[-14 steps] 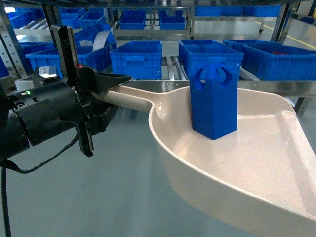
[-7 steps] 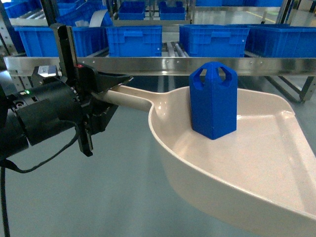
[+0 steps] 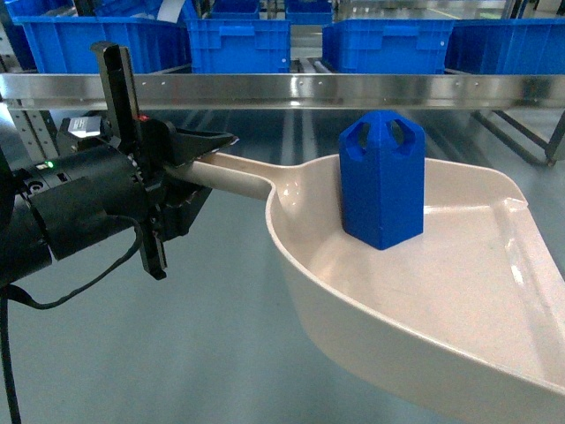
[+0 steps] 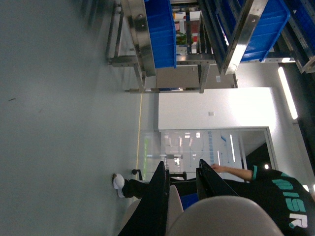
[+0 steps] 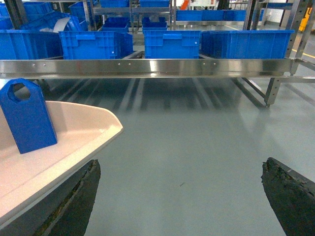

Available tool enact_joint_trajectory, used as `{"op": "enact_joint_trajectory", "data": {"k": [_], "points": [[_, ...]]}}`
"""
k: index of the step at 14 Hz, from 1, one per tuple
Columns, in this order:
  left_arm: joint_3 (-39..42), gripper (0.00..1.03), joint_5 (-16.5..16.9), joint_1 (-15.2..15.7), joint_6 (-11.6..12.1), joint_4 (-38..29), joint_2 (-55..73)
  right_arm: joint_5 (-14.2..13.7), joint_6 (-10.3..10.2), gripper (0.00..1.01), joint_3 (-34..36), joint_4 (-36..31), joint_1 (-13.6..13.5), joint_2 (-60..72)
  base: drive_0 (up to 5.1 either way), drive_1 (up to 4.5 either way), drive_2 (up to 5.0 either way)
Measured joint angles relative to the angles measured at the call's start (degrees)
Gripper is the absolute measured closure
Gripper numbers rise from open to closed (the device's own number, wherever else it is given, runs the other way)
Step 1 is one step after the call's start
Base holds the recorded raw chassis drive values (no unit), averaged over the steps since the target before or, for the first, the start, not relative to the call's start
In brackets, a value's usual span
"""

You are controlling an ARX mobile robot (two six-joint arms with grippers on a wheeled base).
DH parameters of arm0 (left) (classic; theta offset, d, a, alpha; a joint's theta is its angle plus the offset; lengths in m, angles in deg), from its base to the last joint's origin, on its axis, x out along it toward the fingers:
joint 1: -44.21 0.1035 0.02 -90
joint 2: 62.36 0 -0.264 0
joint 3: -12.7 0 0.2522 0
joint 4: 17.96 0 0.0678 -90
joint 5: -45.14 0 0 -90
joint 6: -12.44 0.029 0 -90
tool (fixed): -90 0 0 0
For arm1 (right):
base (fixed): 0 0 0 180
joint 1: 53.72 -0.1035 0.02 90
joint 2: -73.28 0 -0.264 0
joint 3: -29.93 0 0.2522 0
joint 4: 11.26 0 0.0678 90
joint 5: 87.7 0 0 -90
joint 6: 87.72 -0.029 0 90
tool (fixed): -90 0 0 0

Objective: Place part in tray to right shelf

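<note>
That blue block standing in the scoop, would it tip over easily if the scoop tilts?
Probably: the block is taller than wide and stands loose on the scoop. The scoop's floor looks smooth and glossy, so it may slide first. It looks like hollow plastic, so likely light.

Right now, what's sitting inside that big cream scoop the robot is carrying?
One blue block stands upright inside the scoop, near its back wall. The rest of the visible pan is bare. The scoop's lower right runs out of the head view, so that corner stays unseen.
</note>
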Motion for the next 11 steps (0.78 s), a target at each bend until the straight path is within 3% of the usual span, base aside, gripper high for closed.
{"op": "enact_joint_trajectory", "data": {"k": [11], "points": [[0.00, 0.90, 0.00, 0.00, 0.00, -0.02, 0.00, 0.00, 0.00, 0.03, 0.00, -0.09, 0.00, 0.00, 0.0, 0.00, 0.0]]}}
